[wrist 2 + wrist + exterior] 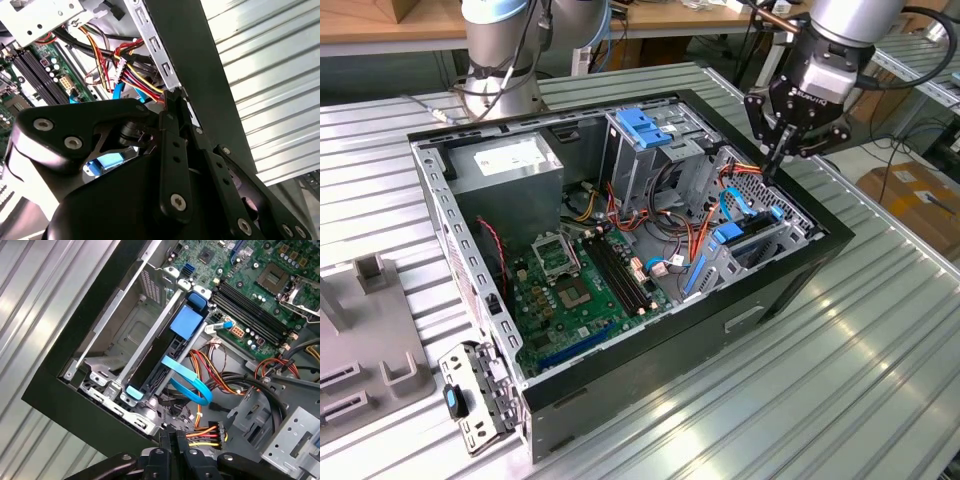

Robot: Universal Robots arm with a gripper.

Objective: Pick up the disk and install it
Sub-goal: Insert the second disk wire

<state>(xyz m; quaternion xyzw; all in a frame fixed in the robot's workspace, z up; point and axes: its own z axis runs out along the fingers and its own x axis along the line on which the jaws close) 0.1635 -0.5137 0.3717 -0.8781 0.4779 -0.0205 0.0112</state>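
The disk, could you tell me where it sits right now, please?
The disk stands on edge in the drive bay at the exterior view's right end of the open computer case, beside the light-blue cable and below the tool.

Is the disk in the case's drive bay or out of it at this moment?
In. The disk sits edge-up in the bay by the case wall, blue rail ends showing; the pincer hangs above, shut on a cable.
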